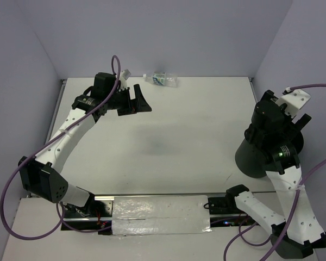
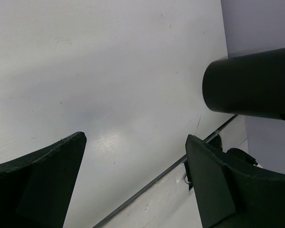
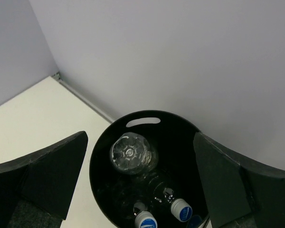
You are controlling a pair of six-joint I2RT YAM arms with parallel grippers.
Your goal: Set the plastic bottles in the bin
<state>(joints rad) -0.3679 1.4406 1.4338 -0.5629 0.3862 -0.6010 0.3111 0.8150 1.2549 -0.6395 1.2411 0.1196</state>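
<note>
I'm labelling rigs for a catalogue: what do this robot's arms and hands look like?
The left arm and right arm are white link shells dotted with small holes, joined by black housings; purple cables trail along both. The left hand and right hand have broad black wedge-shaped fingers.

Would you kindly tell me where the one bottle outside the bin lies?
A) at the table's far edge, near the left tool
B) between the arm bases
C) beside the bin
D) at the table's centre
A: the top view shows the labelled bottle at the far edge of the table, just beyond the left tool, away from the bin.
</note>
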